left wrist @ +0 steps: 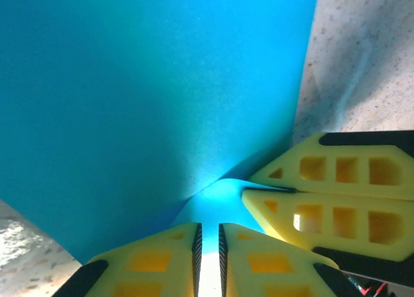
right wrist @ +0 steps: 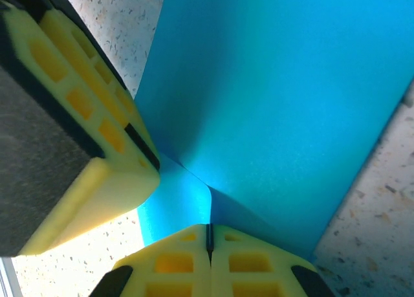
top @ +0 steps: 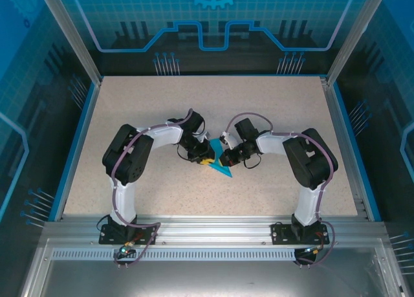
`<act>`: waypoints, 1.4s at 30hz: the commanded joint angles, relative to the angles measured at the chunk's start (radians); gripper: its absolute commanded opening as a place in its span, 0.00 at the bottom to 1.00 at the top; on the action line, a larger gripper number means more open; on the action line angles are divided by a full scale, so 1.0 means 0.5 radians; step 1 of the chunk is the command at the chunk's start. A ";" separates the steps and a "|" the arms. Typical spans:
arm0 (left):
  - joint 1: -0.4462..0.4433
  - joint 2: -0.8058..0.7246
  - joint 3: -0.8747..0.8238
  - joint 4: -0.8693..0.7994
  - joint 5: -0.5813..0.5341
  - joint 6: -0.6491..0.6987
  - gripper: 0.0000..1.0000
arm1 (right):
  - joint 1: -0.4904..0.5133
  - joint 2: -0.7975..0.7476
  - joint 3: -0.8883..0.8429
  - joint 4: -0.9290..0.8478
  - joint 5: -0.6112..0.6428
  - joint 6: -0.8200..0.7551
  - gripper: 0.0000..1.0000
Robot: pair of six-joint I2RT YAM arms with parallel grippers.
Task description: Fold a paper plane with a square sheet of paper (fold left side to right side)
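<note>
The square sheet of paper point(top: 224, 171) is bright cyan-blue and lies mid-table between both arms, bent up into a raised crease point(left wrist: 213, 193). My right gripper point(right wrist: 208, 227) is shut on the sheet, whose folded edge runs into the seam between its jaws. It also appears as yellow fingers point(left wrist: 323, 209) at the right of the left wrist view. My left gripper point(left wrist: 208, 226) faces it tip to tip, jaws a narrow gap apart, with the sheet beyond that gap. In the top view the left gripper point(top: 206, 158) and right gripper point(top: 226, 160) meet over the sheet. A paper plane is out of view.
The speckled beige tabletop point(top: 162, 103) stretches around the sheet. A blue rim and metal frame posts point(top: 84, 103) bound it on the sides. Both arm bases are bolted to the aluminium rail point(top: 207, 235) at the near edge.
</note>
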 commanded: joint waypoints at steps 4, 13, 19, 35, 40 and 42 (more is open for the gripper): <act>-0.021 0.085 -0.100 -0.043 -0.101 0.013 0.19 | 0.004 0.110 -0.033 -0.125 0.122 -0.006 0.00; -0.021 0.136 -0.127 -0.048 -0.195 0.018 0.18 | -0.043 -0.051 0.001 -0.148 0.088 0.075 0.14; -0.022 0.139 -0.105 -0.067 -0.208 0.026 0.17 | -0.146 -0.341 -0.049 -0.248 0.064 0.137 0.33; -0.025 0.145 -0.054 -0.093 -0.225 0.024 0.17 | 0.049 -0.346 -0.121 -0.349 -0.306 0.232 0.31; -0.023 0.146 -0.051 -0.090 -0.225 0.026 0.17 | 0.065 -0.227 -0.072 -0.378 -0.256 0.250 0.31; -0.023 0.148 -0.053 -0.092 -0.226 0.029 0.17 | 0.066 -0.193 -0.060 -0.399 -0.229 0.251 0.31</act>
